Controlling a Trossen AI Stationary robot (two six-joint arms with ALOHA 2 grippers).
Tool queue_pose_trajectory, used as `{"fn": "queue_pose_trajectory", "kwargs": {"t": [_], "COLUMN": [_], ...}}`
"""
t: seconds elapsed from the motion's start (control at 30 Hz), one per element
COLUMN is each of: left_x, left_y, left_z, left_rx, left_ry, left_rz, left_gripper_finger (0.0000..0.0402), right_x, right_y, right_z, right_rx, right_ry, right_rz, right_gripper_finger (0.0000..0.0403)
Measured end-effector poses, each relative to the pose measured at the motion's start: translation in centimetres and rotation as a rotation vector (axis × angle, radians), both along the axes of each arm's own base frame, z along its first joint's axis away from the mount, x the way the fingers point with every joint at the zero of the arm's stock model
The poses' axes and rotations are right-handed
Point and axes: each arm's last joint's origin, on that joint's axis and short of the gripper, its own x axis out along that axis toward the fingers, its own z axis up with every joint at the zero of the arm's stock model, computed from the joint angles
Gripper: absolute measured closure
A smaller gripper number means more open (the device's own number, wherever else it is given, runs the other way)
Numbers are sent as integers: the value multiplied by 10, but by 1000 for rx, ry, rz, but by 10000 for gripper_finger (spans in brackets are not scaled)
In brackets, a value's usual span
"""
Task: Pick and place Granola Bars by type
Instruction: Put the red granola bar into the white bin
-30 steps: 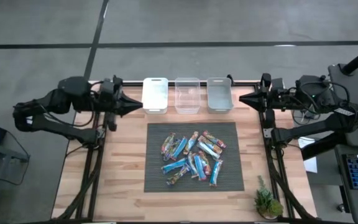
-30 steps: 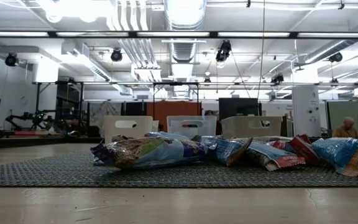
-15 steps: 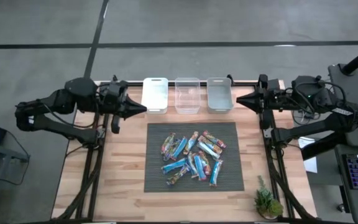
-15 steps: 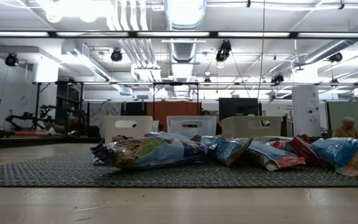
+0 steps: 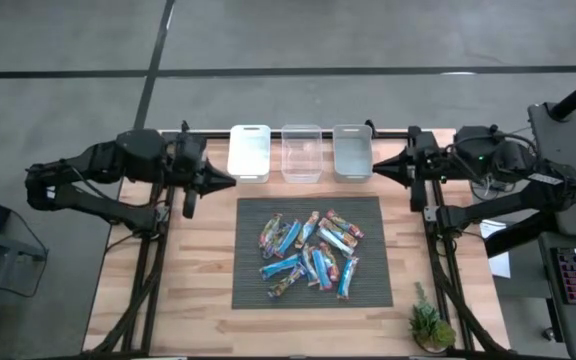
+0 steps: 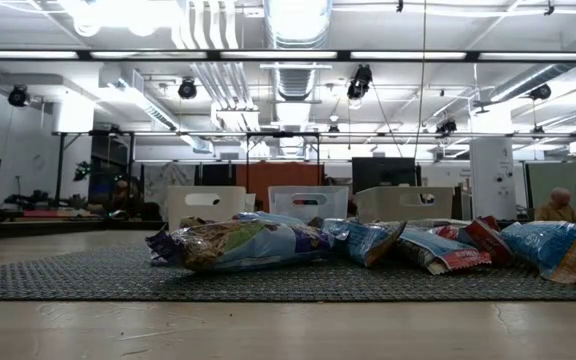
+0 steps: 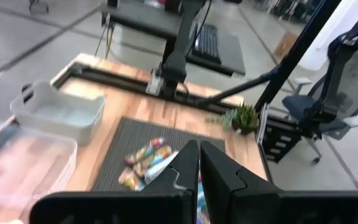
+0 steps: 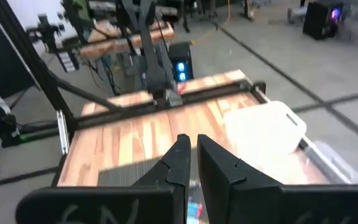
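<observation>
- Foil-wrapped, mostly blue granola bars (image 5: pixel 310 252) lie heaped, unsorted, on the dark woven mat (image 5: pixel 251 290) at mid-counter, within either arm's reach.
- Three small plastic bins (image 5: pixel 301 153), one white, one clear, one grey, stand in a row behind the mat, probably one per type.
- Left claw (image 5: pixel 230 177), fingers pressed together, holds nothing and hangs beside the white bin.
- Right claw (image 5: pixel 378 168), fingers nearly together and holding nothing, hangs beside the grey bin.

Two dark jointed arms, pointed black tools.
</observation>
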Motion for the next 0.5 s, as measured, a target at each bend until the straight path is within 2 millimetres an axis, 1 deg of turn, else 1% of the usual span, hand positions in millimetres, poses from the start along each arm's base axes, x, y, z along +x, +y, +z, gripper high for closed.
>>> {"fn": "queue_pose_trajectory", "kwargs": {"t": [0.23,0.5], "left_x": [-2,2], "left_y": [0,1], "left_z": [-6,-13], "left_rx": [-2,1], "left_ry": [66,136], "left_rz": [2,13], "left_gripper_finger": [402,402], "right_x": [6,14], "right_y": [0,0], "right_z": [-6,-10], "right_rx": [2,2], "right_ry": [56,90], "right_rz": [-1,-1], "right_gripper_finger": [380,380]}}
